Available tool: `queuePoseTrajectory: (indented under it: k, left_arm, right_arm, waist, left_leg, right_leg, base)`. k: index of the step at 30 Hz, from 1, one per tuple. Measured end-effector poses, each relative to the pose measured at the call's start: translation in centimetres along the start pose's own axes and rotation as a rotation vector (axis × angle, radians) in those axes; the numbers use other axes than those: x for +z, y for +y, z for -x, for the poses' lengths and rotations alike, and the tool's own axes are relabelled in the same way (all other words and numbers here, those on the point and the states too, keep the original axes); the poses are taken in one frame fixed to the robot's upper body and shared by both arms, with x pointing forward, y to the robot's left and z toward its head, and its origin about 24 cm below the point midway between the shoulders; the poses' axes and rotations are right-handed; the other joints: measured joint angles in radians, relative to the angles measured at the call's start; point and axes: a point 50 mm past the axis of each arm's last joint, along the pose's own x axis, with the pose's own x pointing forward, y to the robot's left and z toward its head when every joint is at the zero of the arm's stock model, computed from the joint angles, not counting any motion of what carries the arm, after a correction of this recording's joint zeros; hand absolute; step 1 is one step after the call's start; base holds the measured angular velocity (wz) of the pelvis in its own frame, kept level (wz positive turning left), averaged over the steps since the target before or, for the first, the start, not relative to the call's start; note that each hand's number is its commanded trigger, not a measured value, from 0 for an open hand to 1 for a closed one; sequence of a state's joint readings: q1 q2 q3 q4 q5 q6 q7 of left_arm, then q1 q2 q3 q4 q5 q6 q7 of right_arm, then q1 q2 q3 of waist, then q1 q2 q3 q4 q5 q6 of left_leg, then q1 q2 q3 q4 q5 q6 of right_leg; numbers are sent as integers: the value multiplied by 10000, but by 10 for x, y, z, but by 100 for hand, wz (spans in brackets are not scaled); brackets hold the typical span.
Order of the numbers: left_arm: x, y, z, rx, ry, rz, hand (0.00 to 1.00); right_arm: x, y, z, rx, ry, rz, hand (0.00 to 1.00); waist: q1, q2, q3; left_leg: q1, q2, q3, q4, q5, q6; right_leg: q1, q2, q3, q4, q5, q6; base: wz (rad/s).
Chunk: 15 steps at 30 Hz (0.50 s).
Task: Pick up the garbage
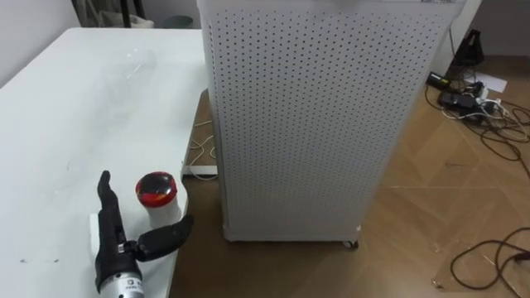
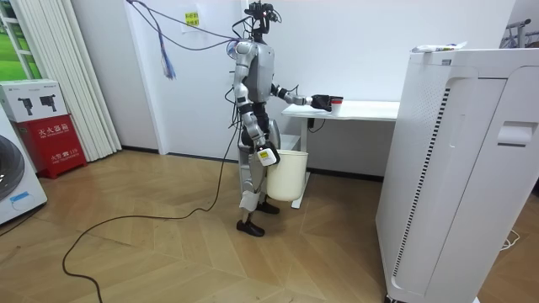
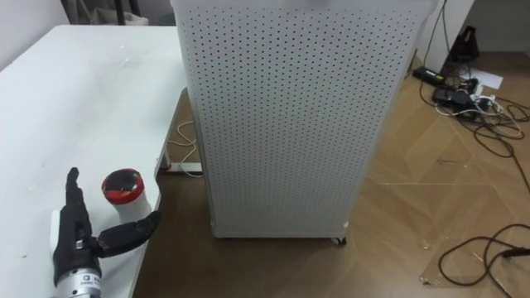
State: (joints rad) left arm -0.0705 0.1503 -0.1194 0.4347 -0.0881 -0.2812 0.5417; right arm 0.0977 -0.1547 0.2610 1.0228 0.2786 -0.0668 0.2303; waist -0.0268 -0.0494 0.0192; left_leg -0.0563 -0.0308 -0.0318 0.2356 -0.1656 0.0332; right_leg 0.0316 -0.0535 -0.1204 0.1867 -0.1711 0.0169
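Left robot hand (image 1: pixel 114 247) — splayed beside red-lidded cup (image 1: pixel 156 190)

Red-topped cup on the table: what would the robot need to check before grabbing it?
1. Left hand open: ok, fingers straight, thumb spread.
2. Red-topped cup within the hand's span: ok, between fingers and thumb.
3. Cup upright on the table, near its edge: ok.
4. Hand touching cup: cannot tell.
5. White bin ready at the right hand, by the robot's leg: ok.
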Motion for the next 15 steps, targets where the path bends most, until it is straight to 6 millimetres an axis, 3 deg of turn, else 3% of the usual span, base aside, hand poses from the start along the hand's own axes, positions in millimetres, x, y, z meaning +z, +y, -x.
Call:
queuePoseTrajectory:
  k: [9,10,11,12,13,15]
  left_arm:
    - [-2,-2,-1,-156,220,-135,0]
    - [-2,-3,-3,-157,245,-171,20]
    - [-3,-4,-6,-165,301,-229,59]
    - [-5,-6,-8,-220,413,-318,89]
    - [-5,-6,-8,-247,453,-351,100]
    - [-5,-6,-12,-150,511,-366,100]
  right_arm:
    - [2,3,-1,78,-43,136,100]
    - [2,3,-1,86,-39,207,100]
    - [2,3,-1,99,-20,267,100]
    - [3,4,-1,117,-11,336,100]
    - [3,4,-2,122,-13,338,100]
    - [1,5,-2,131,107,234,100]
  waist:
    - [-56,-26,-24]
    - [-55,-25,-25]
    - [-53,-24,-24]
    - [-75,-26,-26]
    - [-100,-26,-27]
    - [-200,-26,-26]
  left_leg:
    - [-6,24,150,23,-8,8]
    - [1,24,195,29,-11,11]
    - [5,23,251,33,-11,12]
    - [12,20,267,42,-12,14]
    - [14,20,268,45,-12,14]
    - [65,18,281,47,-12,15]
  right_leg:
    - [-120,13,129,73,5,-8]
    - [-123,18,167,128,5,-8]
    - [-132,26,223,179,5,-8]
    - [-128,28,281,180,5,-8]
    - [-125,27,289,183,5,-8]
    - [-107,17,301,208,5,-8]
  base:
    - [-3]
    - [-10]
    - [-14]
    - [-12]
    - [-6]
    - [0]
